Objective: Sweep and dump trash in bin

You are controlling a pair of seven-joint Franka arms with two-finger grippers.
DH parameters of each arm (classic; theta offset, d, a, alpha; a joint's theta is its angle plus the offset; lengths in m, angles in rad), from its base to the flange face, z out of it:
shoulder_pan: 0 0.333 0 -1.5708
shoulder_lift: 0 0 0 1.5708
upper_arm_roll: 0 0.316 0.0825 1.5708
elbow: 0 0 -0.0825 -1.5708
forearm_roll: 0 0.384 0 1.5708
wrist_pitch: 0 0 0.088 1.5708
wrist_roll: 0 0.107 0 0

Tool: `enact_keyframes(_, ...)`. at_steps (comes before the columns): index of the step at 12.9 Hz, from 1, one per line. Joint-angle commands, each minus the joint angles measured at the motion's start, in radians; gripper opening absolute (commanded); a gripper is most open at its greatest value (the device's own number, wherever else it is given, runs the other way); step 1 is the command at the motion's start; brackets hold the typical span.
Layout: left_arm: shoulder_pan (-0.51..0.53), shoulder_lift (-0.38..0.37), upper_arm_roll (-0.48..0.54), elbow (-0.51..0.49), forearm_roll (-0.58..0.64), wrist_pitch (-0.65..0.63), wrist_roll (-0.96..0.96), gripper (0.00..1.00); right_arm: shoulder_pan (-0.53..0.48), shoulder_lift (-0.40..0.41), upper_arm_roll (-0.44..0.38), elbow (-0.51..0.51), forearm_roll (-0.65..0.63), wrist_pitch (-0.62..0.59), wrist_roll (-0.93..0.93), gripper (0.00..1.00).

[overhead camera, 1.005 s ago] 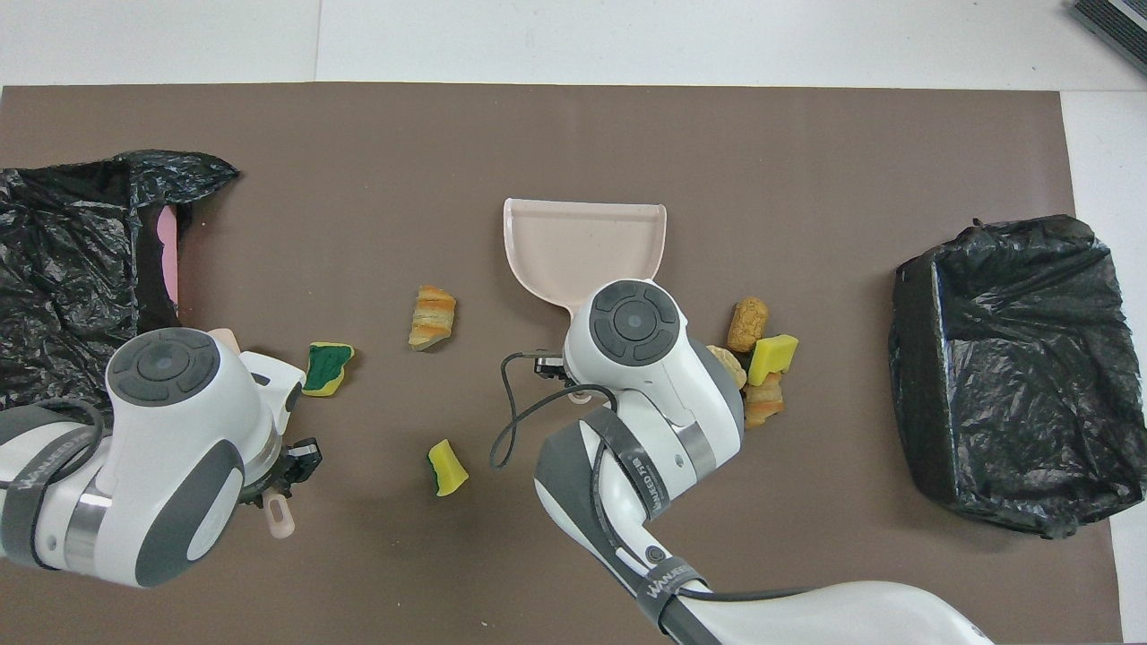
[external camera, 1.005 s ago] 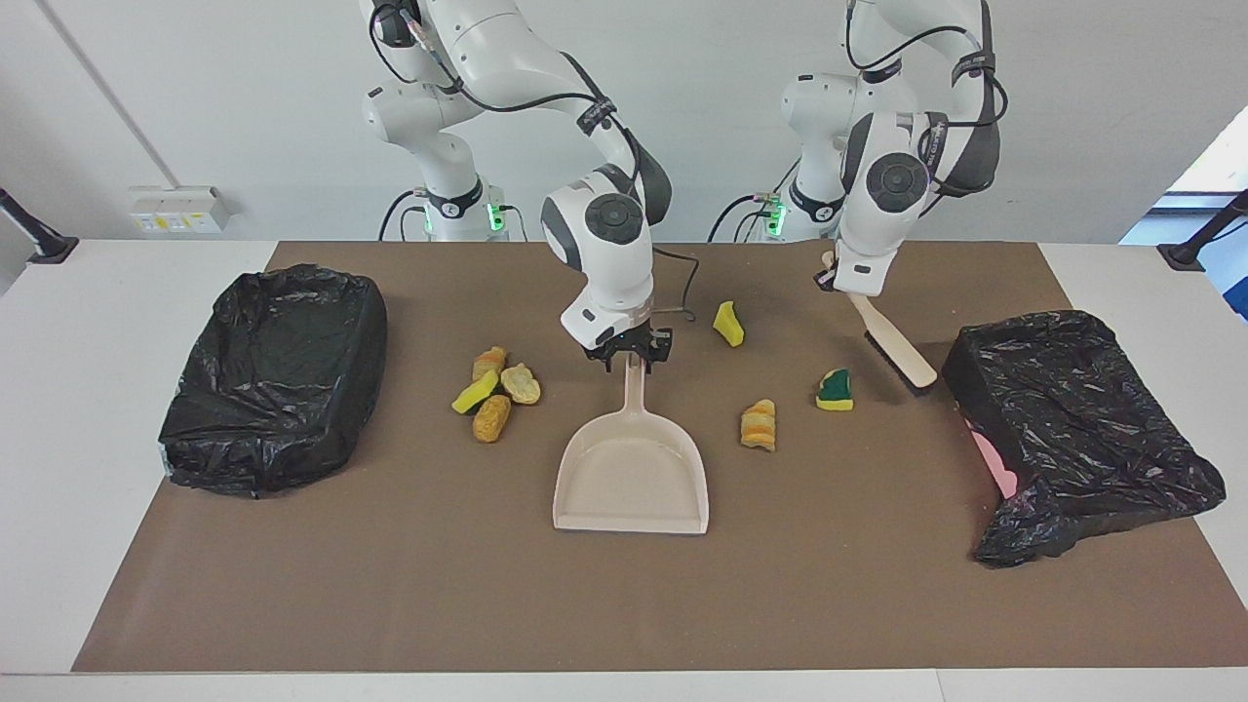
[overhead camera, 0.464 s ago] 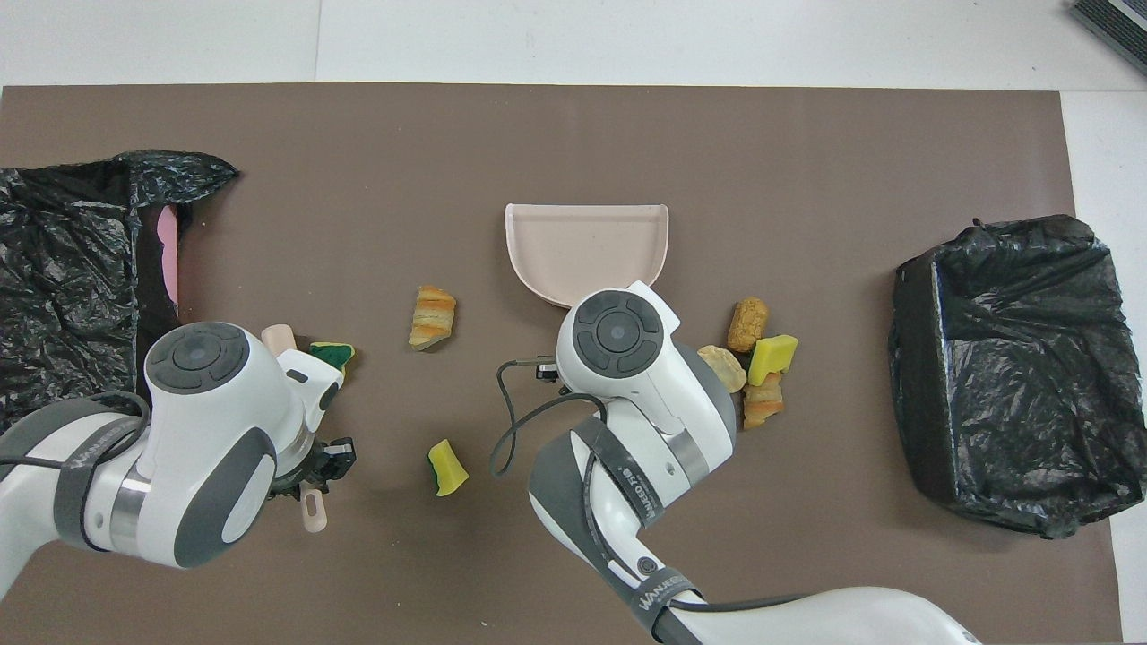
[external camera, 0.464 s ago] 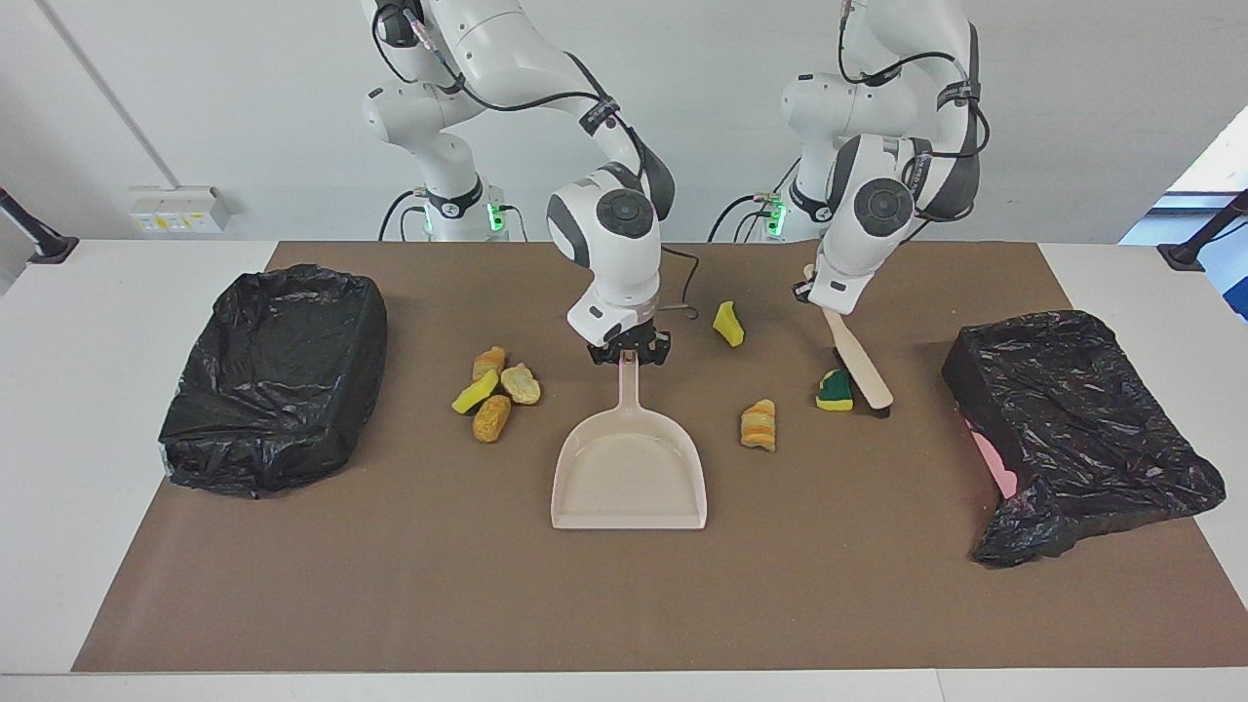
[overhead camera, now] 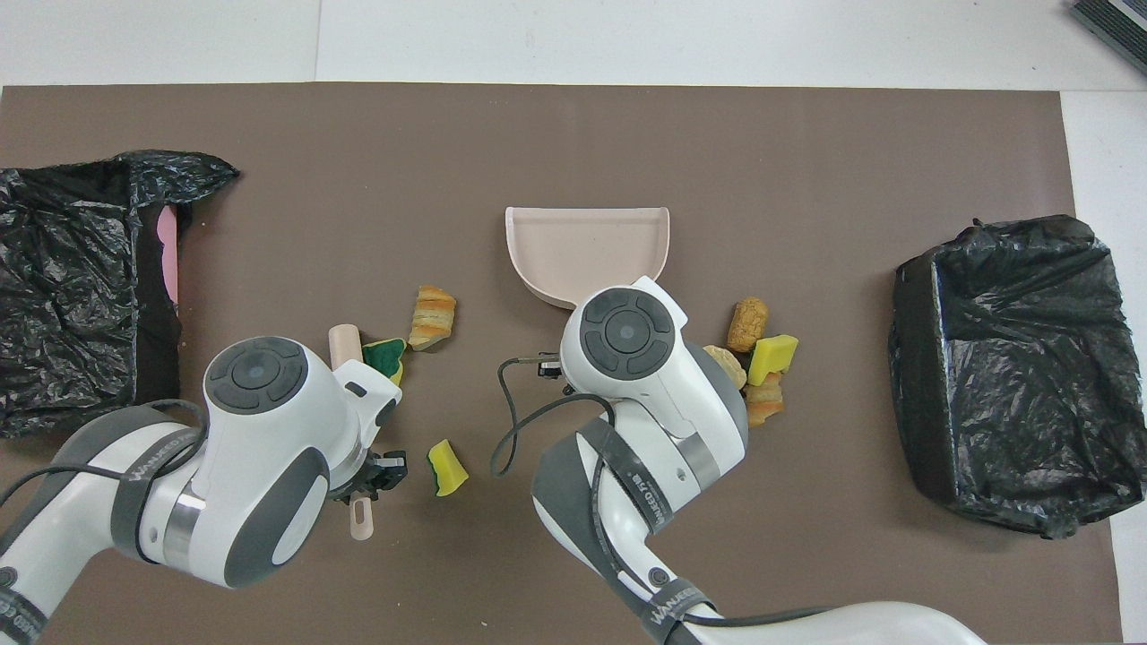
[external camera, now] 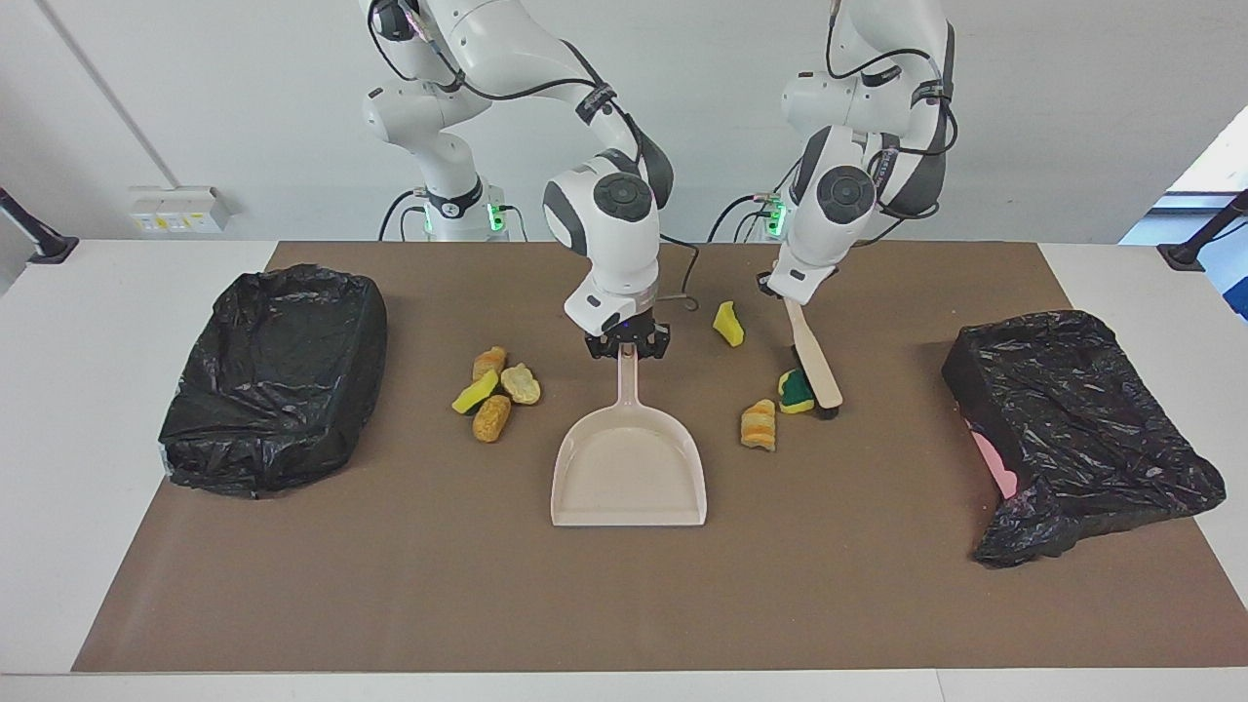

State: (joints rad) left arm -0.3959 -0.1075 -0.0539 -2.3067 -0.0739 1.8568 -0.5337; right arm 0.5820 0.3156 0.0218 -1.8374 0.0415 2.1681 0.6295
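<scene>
Roughly, trash [external camera: 492, 391]: seven foam and sponge chunks loose on the brown mat [external camera: 624, 604]; in the facing view, with the dustpan as dial centre, four cluster at 9 o'clock, one yellow wedge [external camera: 727, 324] sits at 1 o'clock, and an orange piece [external camera: 759, 425] and a green-topped sponge [external camera: 797, 392] lie at 3 o'clock.
Handling: likely very light, soft and springy, apt to roll or bounce; better pushed low by bristles than pinched.
Brush [external camera: 809, 356]: bristles touching the green-topped sponge, handle slanting up toward the robots.
Left gripper [overhead camera: 369, 474]: jaws pinching the brush handle near its end.
Dustpan [external camera: 630, 466]: flat on the mat at mid-table, open lip facing away from the robots.
Right gripper [external camera: 628, 345]: jaws pressed onto the dustpan handle.
Bins: one black-bagged bin [external camera: 278, 375] at the right arm's end, another [external camera: 1072, 429] at the left arm's end, both well apart from the trash.
</scene>
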Motion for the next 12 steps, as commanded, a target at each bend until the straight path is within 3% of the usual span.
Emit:
enact_keyframes(1,-0.031,0.000,0.011,0.041,-0.012,-0.027,0.012,0.00,-0.013,-0.010,0.001,-0.043,0.063,0.005,-0.069,0.28)
enact_keyframes(2,-0.031,-0.012,0.011,0.070,-0.014,-0.081,-0.002,0.00,-0.031,-0.012,0.003,-0.049,0.061,0.007,-0.103,0.48)
enact_keyframes(3,-0.031,-0.030,0.011,0.094,-0.024,-0.144,-0.026,0.00,-0.037,-0.010,0.003,-0.051,0.063,0.007,-0.140,0.79)
enact_keyframes(4,-0.031,-0.049,0.006,0.096,-0.044,-0.172,-0.095,0.00,-0.039,-0.007,0.003,-0.049,0.064,0.015,-0.145,0.97)
enact_keyframes(11,-0.184,-0.113,-0.003,0.026,-0.207,-0.113,-0.613,0.00,-0.060,0.014,0.004,-0.037,0.069,0.101,-0.174,1.00)
enact_keyframes(12,-0.196,-0.122,-0.003,0.010,-0.228,-0.096,-0.678,0.00,-0.060,0.016,0.003,-0.043,0.069,0.102,-0.186,0.81)
